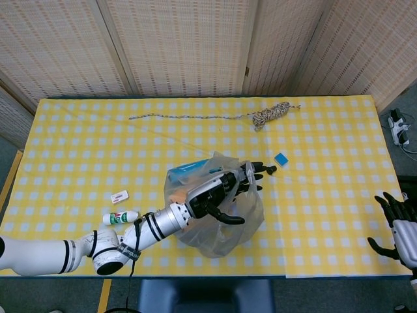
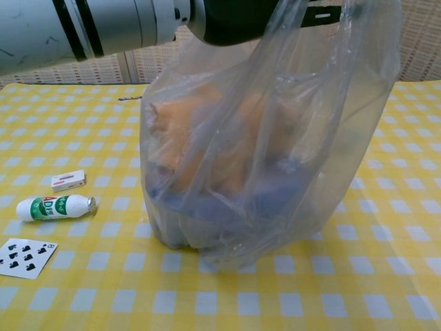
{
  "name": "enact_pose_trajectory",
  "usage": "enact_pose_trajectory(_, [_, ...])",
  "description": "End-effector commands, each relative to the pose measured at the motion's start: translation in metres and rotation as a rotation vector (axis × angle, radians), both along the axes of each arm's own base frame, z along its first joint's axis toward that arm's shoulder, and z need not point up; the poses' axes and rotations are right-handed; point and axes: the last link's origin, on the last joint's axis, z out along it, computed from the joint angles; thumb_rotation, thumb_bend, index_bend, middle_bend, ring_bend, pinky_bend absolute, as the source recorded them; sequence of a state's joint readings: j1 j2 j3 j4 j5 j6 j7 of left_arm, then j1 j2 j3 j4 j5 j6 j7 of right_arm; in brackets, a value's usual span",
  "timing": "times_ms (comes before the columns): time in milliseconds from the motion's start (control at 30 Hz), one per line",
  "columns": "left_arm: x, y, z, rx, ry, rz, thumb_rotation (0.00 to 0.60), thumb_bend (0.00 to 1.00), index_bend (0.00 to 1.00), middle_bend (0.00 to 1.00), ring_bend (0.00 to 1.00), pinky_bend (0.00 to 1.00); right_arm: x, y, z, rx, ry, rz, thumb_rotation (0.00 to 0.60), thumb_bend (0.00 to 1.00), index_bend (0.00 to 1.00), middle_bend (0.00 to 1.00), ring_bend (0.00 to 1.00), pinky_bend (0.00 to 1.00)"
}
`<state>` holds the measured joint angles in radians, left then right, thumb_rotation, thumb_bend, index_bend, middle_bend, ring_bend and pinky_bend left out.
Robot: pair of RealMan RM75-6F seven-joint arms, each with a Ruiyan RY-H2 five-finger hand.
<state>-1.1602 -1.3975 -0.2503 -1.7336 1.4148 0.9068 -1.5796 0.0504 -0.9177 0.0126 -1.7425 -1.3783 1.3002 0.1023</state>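
A clear plastic bag (image 1: 218,229) stands on the yellow checked table (image 1: 78,143), with orange and blue things blurred inside it. My left hand (image 1: 220,191) reaches into the bag's top and holds its upper edge, the film draped over the dark fingers. In the chest view the bag (image 2: 262,158) hangs from the left hand (image 2: 234,21) at the top of the frame, and its base touches the cloth. My right hand (image 1: 399,225) sits off the table's lower right corner, fingers apart, holding nothing.
Left of the bag lie a small white-and-green bottle (image 2: 58,207), a small white box (image 2: 68,180) and a playing card (image 2: 24,256). A blue block (image 1: 281,158) and a black cap (image 1: 271,169) lie right of the bag. A coiled rope (image 1: 270,115) lies at the far edge.
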Motion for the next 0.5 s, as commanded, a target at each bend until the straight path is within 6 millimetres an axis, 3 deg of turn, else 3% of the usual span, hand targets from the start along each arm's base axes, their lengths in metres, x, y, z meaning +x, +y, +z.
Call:
enact_pose_trajectory(33, [0.001, -0.005, 0.002, -0.027, -0.011, -0.001, 0.6, 0.19, 0.0, 0.01, 0.0, 0.15, 0.0, 0.0, 0.001, -0.005, -0.002, 0.003, 0.6, 0.32, 0.0, 0.0, 0.0, 0.0])
enact_pose_trajectory(433, [0.012, -0.034, 0.008, -0.129, -0.052, -0.03, 0.6, 0.19, 0.0, 0.01, 0.0, 0.23, 0.001, 0.0, 0.0, -0.001, -0.004, 0.01, 0.6, 0.32, 0.0, 0.0, 0.0, 0.0])
enact_pose_trajectory(500, [0.011, -0.037, 0.011, -0.134, -0.057, -0.025, 0.6, 0.2, 0.0, 0.01, 0.02, 0.29, 0.001, 0.001, 0.0, -0.002, -0.004, 0.012, 0.6, 0.32, 0.0, 0.0, 0.0, 0.0])
